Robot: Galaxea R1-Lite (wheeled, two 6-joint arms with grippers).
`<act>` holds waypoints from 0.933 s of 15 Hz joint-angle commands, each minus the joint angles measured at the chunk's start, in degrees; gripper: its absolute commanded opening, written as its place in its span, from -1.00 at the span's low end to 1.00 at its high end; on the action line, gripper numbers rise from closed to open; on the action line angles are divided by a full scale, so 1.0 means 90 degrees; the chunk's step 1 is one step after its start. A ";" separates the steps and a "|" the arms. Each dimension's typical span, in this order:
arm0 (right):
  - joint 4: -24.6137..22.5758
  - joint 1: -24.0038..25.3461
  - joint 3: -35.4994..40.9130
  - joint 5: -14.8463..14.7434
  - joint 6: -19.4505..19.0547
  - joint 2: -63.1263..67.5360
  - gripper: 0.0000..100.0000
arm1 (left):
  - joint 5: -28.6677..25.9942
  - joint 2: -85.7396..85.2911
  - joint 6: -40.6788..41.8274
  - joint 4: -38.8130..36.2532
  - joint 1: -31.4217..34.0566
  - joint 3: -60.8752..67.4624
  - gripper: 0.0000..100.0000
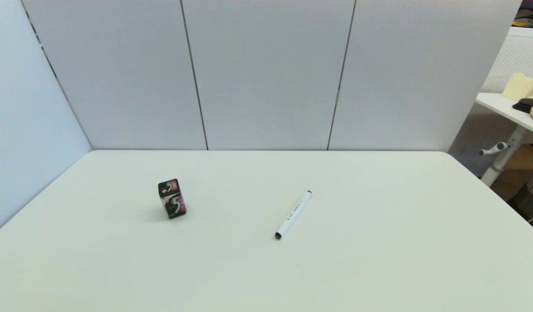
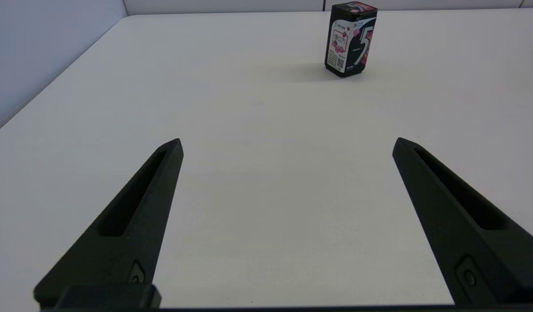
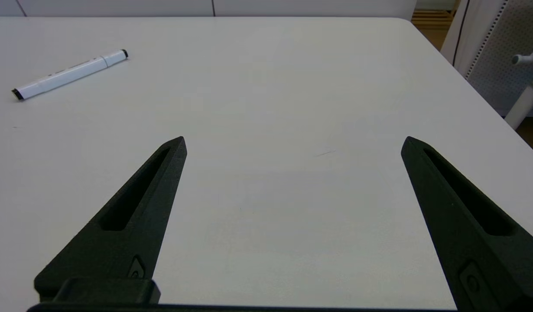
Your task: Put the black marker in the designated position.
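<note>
1. From the head view you see the white table (image 1: pixel 266 268) with the black marker (image 1: pixel 293 215) lying flat near its middle, slanted, one dark tip toward the robot and the other pointing away to the right. The designated position (image 1: pixel 172 198), the small black box with pink patches and a white "5", stands upright well apart to the marker's left. Neither arm shows here, so this view tells you nothing about the grippers. At the right edge a second table (image 1: pixel 507 108) is cut off, and the things on it are too partial to name.

2. In the left wrist view the left gripper (image 2: pixel 288 145) hangs over bare table, its fingers (image 2: pixel 136 216) spread wide with nothing between them. The box (image 2: pixel 351 39) stands farther off; its small print is too fine to read. The marker is out of this view.

3. In the right wrist view the right gripper (image 3: pixel 294 143) is likewise spread wide and empty. The marker (image 3: pixel 69 73) lies well away from its fingers; its barrel print is illegible. The box is not visible here.
</note>
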 commanded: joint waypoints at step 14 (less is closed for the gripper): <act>0.0001 0.0001 0.0005 0.0007 0.0003 0.0008 1.00 | -0.0120 0.0653 0.0061 0.0146 0.0000 -0.0556 1.00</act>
